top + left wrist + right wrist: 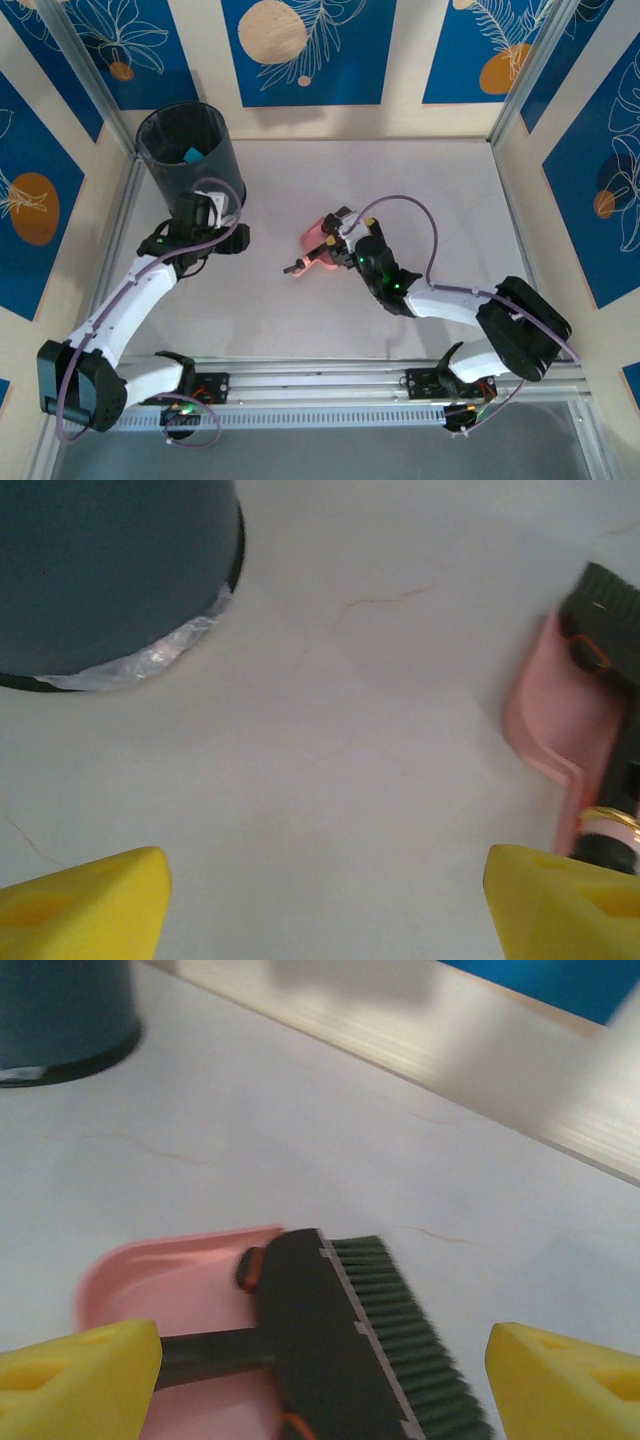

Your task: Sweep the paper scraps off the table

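Left pincer: agape | teal paper scrap: in bin just beyond

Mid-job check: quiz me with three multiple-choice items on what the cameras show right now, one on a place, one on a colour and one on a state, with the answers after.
1. Where does the brush lie?
A. On the dustpan
B. Hanging off the front rail
C. Leaning against the back wall

2. What colour is the dustpan?
A. Teal
B. Pink
C. Yellow

3. How does the left claw stand?
A. Shut on the brush handle
B. Shut on a paper scrap
C. Open, holding nothing

Answers:
1 A: the right wrist view shows the brush's dark body and bristles resting across the dustpan.
2 B: its tray shows pink in the top and both wrist views.
3 C: in the left wrist view its yellow fingers sit wide apart, with bare table between them.
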You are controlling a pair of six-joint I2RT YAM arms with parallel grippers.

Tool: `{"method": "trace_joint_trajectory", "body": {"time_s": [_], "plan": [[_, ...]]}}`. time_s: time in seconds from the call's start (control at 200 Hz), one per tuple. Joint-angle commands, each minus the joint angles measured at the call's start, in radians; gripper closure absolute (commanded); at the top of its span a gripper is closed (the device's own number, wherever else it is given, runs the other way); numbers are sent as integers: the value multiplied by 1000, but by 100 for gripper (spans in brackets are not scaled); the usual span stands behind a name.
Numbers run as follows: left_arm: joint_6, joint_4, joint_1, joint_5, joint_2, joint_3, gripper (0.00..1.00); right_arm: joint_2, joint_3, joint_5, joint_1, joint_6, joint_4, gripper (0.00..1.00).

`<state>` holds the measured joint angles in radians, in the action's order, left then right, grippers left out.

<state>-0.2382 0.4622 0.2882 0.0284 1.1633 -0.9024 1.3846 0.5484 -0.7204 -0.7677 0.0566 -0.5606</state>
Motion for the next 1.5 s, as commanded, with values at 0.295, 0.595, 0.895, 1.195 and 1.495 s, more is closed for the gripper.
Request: {"method": "trace_joint_trajectory", "body": {"time_s": [0.295,0.595,0.895,1.195,1.495], "plan": [[160,-463,-14,310,73,160,14,-179,-18,-95,254,-96,225,14],[331,-696,-19,421,140,247,12,-194,-54,85,499,-141,212,14],[348,-862,-67,389,226,307,6,-125,-101,229,639,-172,81,14],[351,-1121,-133,160,306,417,5,-30,-145,305,669,-144,-114,15],[294,-1236,-218,2,338,469,4,12,-181,401,699,-156,-232,14]]}}
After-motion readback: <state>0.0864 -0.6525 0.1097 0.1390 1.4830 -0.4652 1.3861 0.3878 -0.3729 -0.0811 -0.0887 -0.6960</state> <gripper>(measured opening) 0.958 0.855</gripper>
